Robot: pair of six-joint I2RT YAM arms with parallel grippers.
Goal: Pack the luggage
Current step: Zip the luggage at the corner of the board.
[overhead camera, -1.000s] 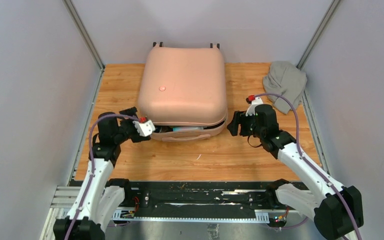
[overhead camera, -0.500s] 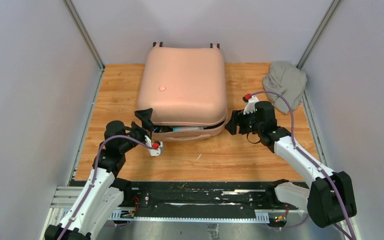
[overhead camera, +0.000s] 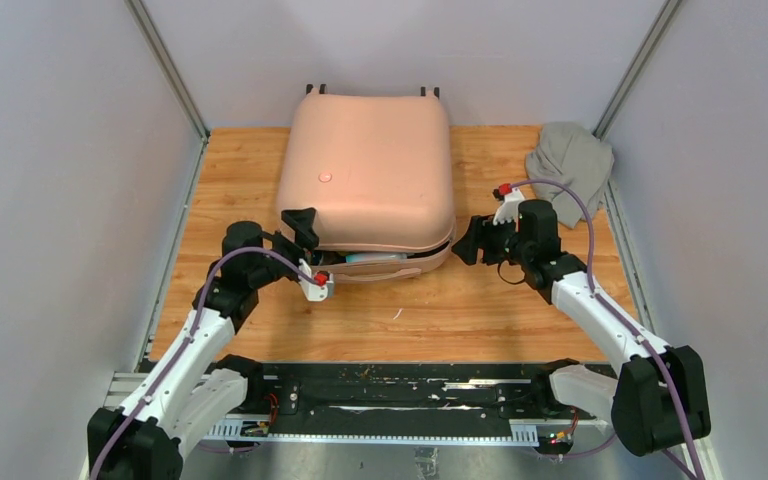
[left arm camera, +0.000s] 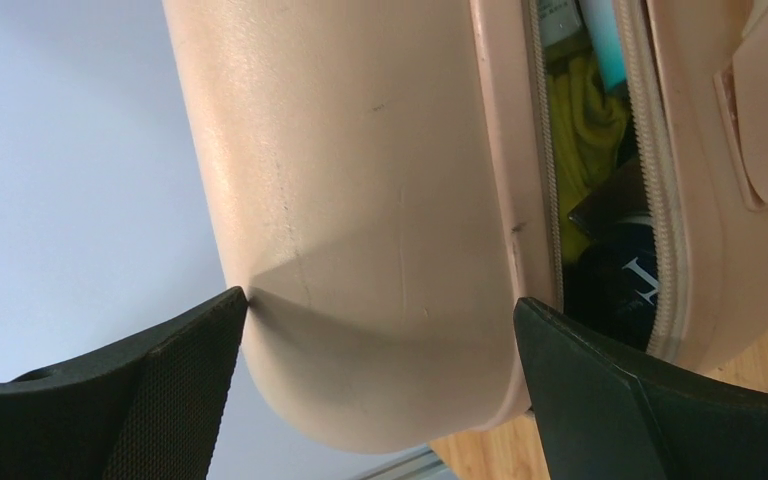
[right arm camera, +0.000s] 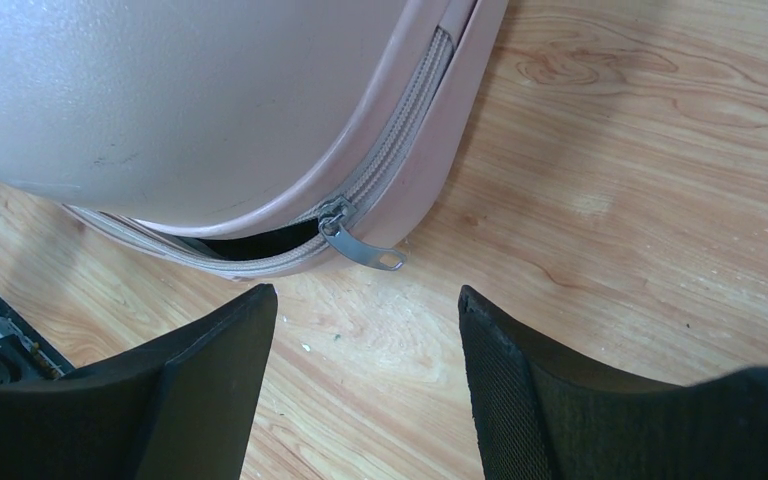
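Your luggage [overhead camera: 365, 170] lies flat on the table [overhead camera: 520, 300], shell up. Its long axis runs away from the arm bases, with the wheels [overhead camera: 315, 89] at the far end and the part-open zipper seam facing the arms. Your left gripper [overhead camera: 298, 238] stands wide open astride the upper shell's near left corner; your right gripper [overhead camera: 467, 243], fingers parted and empty, hangs just beside the zipper pull [right arm camera: 362, 247].
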